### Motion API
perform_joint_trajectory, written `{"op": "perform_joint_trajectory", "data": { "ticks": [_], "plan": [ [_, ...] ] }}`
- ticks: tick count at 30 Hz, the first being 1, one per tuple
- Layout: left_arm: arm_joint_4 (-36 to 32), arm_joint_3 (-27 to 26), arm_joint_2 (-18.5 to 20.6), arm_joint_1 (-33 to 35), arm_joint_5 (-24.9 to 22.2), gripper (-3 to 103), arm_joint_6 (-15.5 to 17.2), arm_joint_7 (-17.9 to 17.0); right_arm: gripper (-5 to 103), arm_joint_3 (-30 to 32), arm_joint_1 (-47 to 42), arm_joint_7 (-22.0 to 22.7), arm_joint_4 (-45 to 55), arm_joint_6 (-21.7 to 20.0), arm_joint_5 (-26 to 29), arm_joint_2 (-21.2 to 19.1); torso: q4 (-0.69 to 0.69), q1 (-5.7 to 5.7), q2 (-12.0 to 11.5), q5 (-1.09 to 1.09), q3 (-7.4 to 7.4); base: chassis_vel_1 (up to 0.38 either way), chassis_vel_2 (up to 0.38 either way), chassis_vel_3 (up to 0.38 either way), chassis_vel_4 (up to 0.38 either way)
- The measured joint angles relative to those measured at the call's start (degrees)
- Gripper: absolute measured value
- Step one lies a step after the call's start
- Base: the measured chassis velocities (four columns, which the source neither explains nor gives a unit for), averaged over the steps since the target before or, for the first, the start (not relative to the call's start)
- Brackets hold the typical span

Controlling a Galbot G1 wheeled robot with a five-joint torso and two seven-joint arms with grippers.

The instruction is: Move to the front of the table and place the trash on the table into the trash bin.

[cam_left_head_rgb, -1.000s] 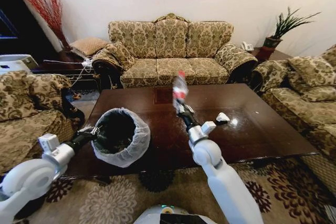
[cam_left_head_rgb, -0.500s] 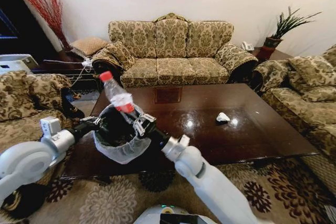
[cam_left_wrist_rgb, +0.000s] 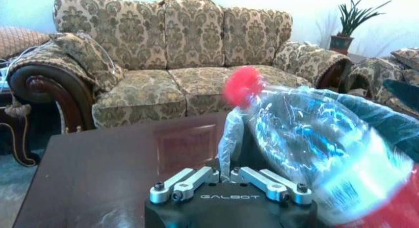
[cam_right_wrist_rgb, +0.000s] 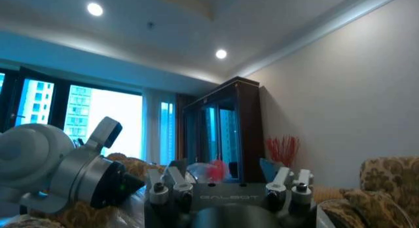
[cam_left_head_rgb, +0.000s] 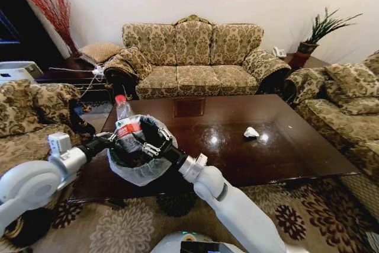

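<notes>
Fingers of the right hand (cam_left_head_rgb: 144, 144) are letting go of the bottle (cam_left_head_rgb: 126, 127) over the trash bin (cam_left_head_rgb: 137, 169), whose liner is pinched by the left hand (cam_left_head_rgb: 107, 141).

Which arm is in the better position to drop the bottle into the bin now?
Probably the right. The right gripper is releasing the bottle over the trash bin, while the left gripper grips the bin's rim, steadying it.

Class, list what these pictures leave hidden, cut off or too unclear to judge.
- Head view: the inside of the round black trash bin, hidden by the clear plastic bottle with red cap and the right gripper.
- Head view: the small white scrap on the dark brown wooden table, too small to identify.
- Left wrist view: the bottle's base, cut off by the edge.
</notes>
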Motion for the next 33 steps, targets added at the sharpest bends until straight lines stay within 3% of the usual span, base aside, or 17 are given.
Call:
{"op": "perform_joint_trajectory", "data": {
  "ticks": [3, 6, 9, 10, 11, 12, 14, 15, 17, 18, 21, 26, 33],
  "plan": [
    [0.1, 0.0, -0.4, 0.0, 0.2, 3, -0.1, 0.1, 86, 1.2, -2.1, 0.0, 1.8, 0.6, 0.0, -1.0, 0.0, 0.0, 0.0, 0.0, 0.0, 0.0, 0.0, 0.0, 0.0],
    [0.2, 0.2, -0.5, 0.0, 0.4, 3, -0.1, 0.2, 96, 2.9, -3.7, 0.0, 3.2, 1.1, 0.1, -1.4, 0.0, 0.0, 0.0, 0.01, 0.0, 0.0, 0.0, 0.0, 0.0],
    [0.4, 0.4, -0.7, 0.0, 0.7, 3, -0.2, 0.5, 100, 5.4, -5.9, 0.8, 5.0, 1.9, 0.4, -1.5, 0.0, 0.0, 0.0, 0.01, 0.0, 0.0, 0.0, 0.0, 0.0],
    [0.7, 0.4, -0.7, 0.1, 0.8, 3, -0.2, 0.6, 100, 7.7, -7.6, 3.6, 6.1, 2.2, 0.5, -1.3, 0.0, 0.0, 0.0, 0.01, 0.0, 0.0, 0.0, 0.0, 0.0],
    [0.7, 0.4, -0.7, 0.1, 0.8, 3, -0.2, 0.6, 100, 7.7, -7.6, 3.6, 6.1, 2.2, 0.5, -1.3, 0.0, 0.0, 0.0, 0.01, 0.0, 0.0, 0.0, 0.0, 0.0],
    [0.8, 0.3, -0.8, 0.2, 0.9, 3, -0.2, 0.7, 100, 9.7, -8.8, 7.3, 6.8, 1.9, 0.8, -0.9, 0.0, 0.0, 0.0, 0.01, 0.0, 0.0, 0.0, 0.0, 0.0],
    [1.4, -0.5, -0.8, 0.3, 0.9, 3, -0.3, 1.0, 100, 16.5, -12.1, 20.7, 7.3, -2.2, 4.0, 0.8, 0.0, 0.0, 0.0, 0.01, 0.0, 0.0, 0.0, 0.0, 0.0],
    [1.4, -0.5, -0.8, 0.3, 0.9, 3, -0.3, 1.0, 100, 16.5, -12.1, 20.7, 7.3, -2.2, 4.0, 0.8, 0.0, 0.0, 0.0, 0.01, 0.0, 0.0, 0.0, 0.0, 0.0],
    [1.7, -0.7, -1.0, 0.3, 0.8, 3, -0.6, 1.1, 100, 25.0, -14.4, 32.5, 3.9, -7.7, 15.3, 1.9, 0.0, 0.0, 0.0, 0.03, 0.0, 0.0, 0.0, 0.0, 0.0],
    [1.7, -0.7, -1.0, 0.3, 0.8, 3, -0.6, 1.1, 100, 25.0, -14.4, 32.5, 3.9, -7.7, 15.3, 1.9, 0.0, 0.0, 0.0, 0.03, 0.0, 0.0, 0.0, 0.0, 0.0],
    [1.7, 1.2, -1.2, -0.6, 1.2, 3, -0.9, 1.1, 100, 31.6, -14.3, 38.7, -1.8, -11.8, 27.9, 0.8, -0.01, 0.0, 0.0, 0.03, 0.0, 0.0, 0.0, 0.0, 0.0],
    [1.2, 3.8, -1.2, -1.9, 1.6, 3, -0.9, 0.5, 100, 36.6, -9.8, 41.8, -13.1, -11.0, 31.3, 0.9, 0.0, 0.0, 0.0, 0.01, 0.0, -0.003, -0.006, 0.005, 0.01],
    [1.3, 3.2, -1.9, -1.4, 1.8, 3, -1.1, 0.7, 100, 40.2, -3.9, 47.6, -23.5, -9.2, 37.1, 3.4, 0.02, 0.0, 0.0, 0.0, 0.0, -0.062, -0.087, 0.08, 0.094]
  ]
}}
